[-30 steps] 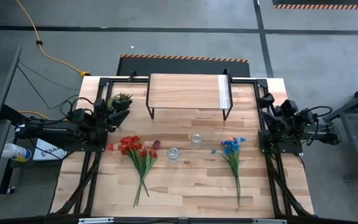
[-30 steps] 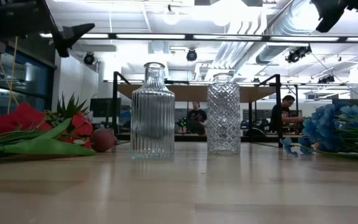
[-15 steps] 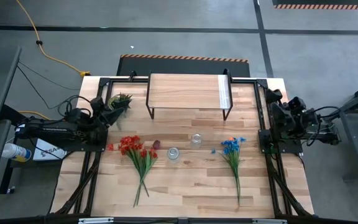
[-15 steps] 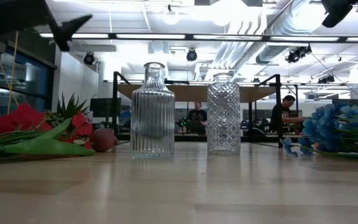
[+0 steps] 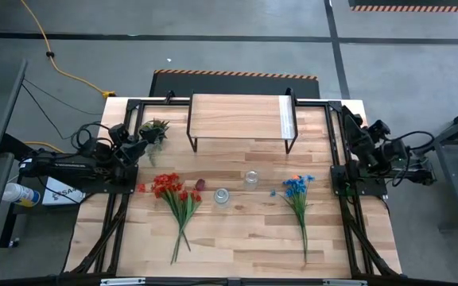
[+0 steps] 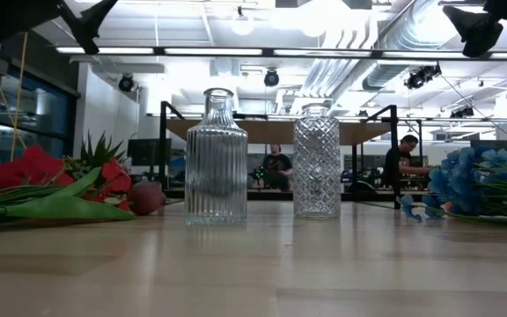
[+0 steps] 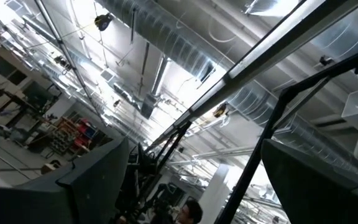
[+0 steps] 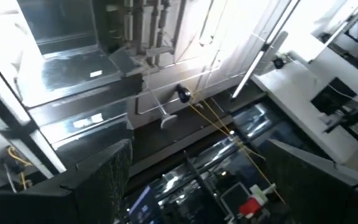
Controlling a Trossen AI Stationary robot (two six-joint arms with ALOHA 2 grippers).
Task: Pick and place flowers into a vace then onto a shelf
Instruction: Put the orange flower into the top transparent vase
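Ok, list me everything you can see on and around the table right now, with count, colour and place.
Red-bloomed flower bunch: one, red with green stems, lying flat, table's left half.
Dark maroon tulip: one, beside the red bunch.
Blue-bloomed flower bunch: one, blue with an orange bloom at its head, lying flat, table's right half.
Ribbed clear glass vase: one, upright, table centre.
Diamond-cut clear glass vase: one, upright, behind the ribbed one.
Small green leafy tuft: one, far left, near the shelf.
Light wooden shelf with black legs: one, far middle, nothing on it.
People: two, room beyond the table.
Left gripper: open, raised, left edge.
Right gripper: open, raised, right edge.
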